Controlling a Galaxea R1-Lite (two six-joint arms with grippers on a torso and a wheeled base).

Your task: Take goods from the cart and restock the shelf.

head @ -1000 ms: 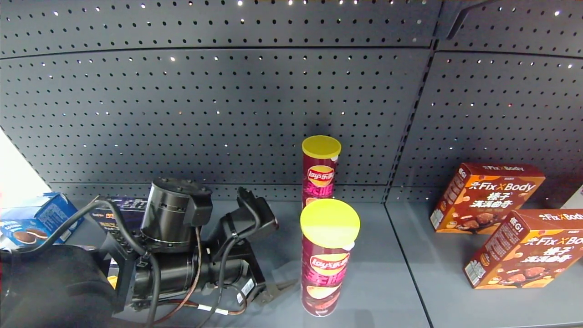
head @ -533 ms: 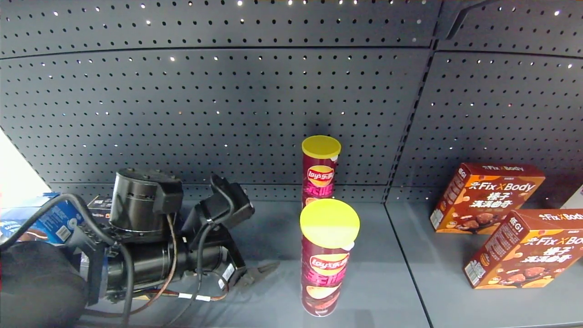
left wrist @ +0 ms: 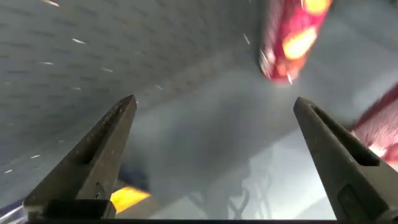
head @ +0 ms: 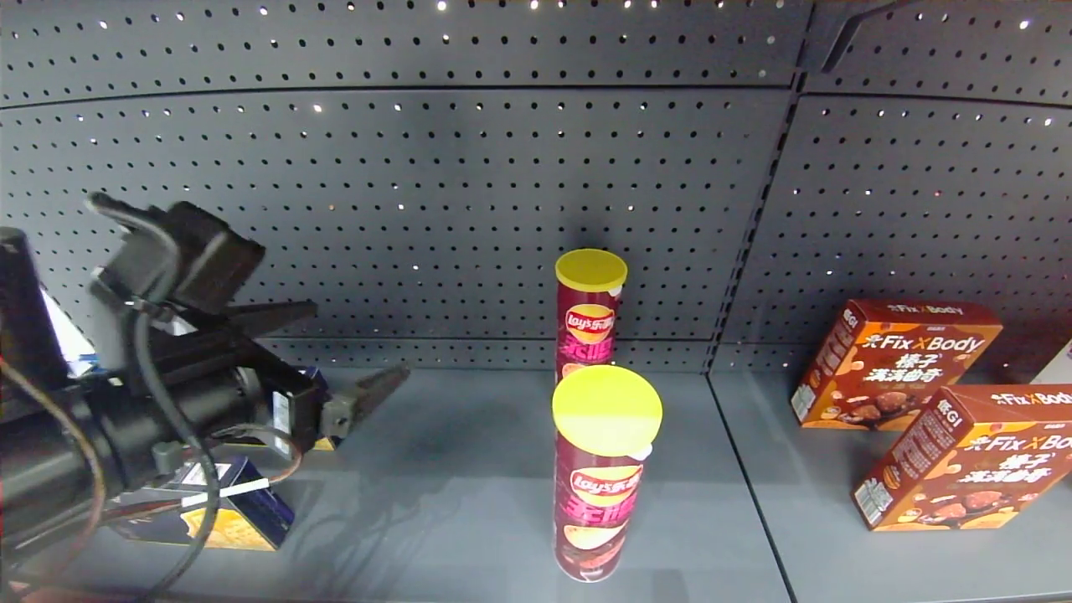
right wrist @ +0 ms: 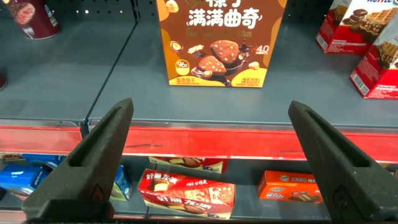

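Note:
Two dark red chip cans with yellow lids stand in a row on the grey shelf, one in front and one behind. My left gripper hovers open above the shelf's left part, well left of the cans, with nothing between its fingers. In the left wrist view the left gripper frames bare shelf, with a blurred chip can beyond. A dark blue and yellow box lies on the shelf below the left arm. My right gripper is open and empty in front of the shelf's red edge, facing a brown cookie box.
Two brown cookie boxes sit on the shelf's right section, past a divider line. A perforated back panel closes the rear. Red boxes stand beside the brown box, and more boxes fill the lower shelf.
My left arm has risen and drawn back to the left, away from the front chip can. The dark blue and yellow box under it has come into sight. The cans have not moved.

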